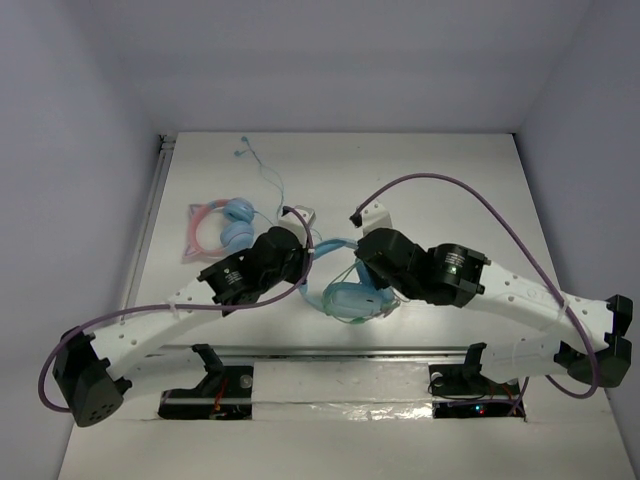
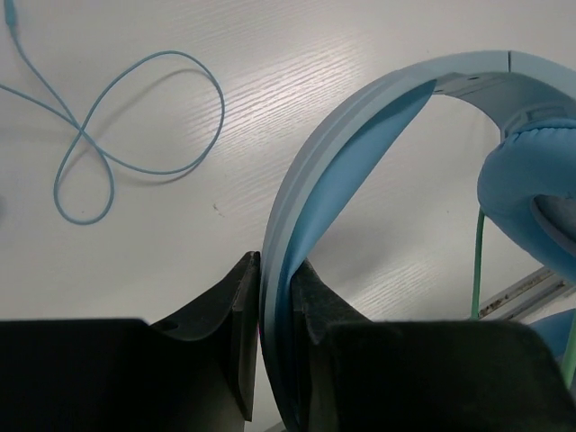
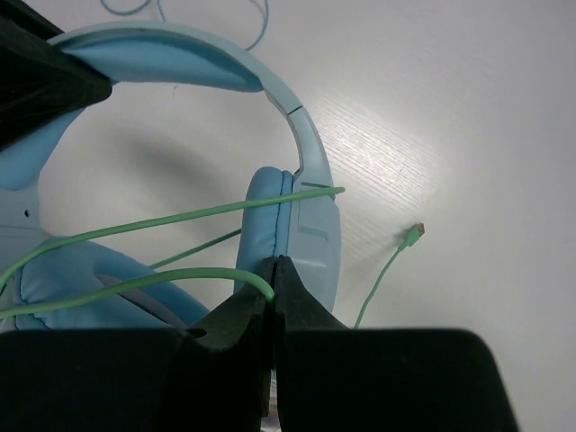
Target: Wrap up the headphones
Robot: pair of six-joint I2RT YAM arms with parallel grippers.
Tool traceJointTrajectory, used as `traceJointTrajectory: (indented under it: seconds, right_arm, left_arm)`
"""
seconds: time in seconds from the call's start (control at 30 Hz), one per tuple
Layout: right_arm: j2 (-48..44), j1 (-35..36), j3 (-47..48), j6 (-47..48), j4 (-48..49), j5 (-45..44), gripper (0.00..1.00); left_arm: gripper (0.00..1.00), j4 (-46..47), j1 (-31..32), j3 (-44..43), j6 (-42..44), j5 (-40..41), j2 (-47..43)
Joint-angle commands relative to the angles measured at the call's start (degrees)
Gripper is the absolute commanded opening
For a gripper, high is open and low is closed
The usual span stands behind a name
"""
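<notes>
The headphones (image 1: 350, 297) are held above the table (image 1: 450, 170), to the right of the pink-banded headphones (image 1: 222, 226) and nearer my bases. My left gripper (image 2: 277, 270) is clamped across their headband (image 2: 310, 180), and my right gripper (image 3: 273, 270) is pinched narrow on the green cable (image 3: 180, 219). I judge the band light and rigid, a sound hold, whereas the thin cable looks limp, springy and slip-prone, best taken close to the earcup (image 3: 268, 211); no container shows.
</notes>
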State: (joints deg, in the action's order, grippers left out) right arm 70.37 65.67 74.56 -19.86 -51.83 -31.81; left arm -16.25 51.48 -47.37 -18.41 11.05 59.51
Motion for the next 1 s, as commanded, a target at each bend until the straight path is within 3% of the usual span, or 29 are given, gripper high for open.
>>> traceJointTrajectory:
  seconds: [0.0, 0.2, 0.43, 0.57, 0.8, 0.97]
  right_arm:
    - [-0.9, -2.7, 3.3, 0.9, 3.5, -15.4, 0.02]
    - [-0.4, -4.3, 0.8, 0.4, 6.6, -17.0, 0.24]
    - [-2.3, -6.2, -2.8, -1.0, 10.1, -14.9, 0.24]
    - [-4.1, -9.1, -8.5, -2.4, 16.8, -11.7, 0.25]
    - [-10.0, -15.8, -17.2, -5.3, 29.9, 7.6, 0.24]
    - [-13.6, -19.3, -26.3, -7.4, 41.9, 15.1, 0.25]
  left_arm:
    - [0.00, -1.0, 0.6, -2.2, 4.9, -8.6, 0.0]
    - [0.00, 0.9, 0.6, -1.1, 4.1, -9.6, -1.0]
    - [0.00, 1.8, -0.5, -0.9, 1.7, -11.3, -3.4]
    - [0.00, 2.5, -1.7, -1.8, 1.3, -16.1, -5.4]
    - [0.00, 5.5, -7.5, -2.2, 0.8, -24.9, -8.3]
    - [0.00, 8.7, -11.8, -3.0, -1.1, -28.4, -10.2]
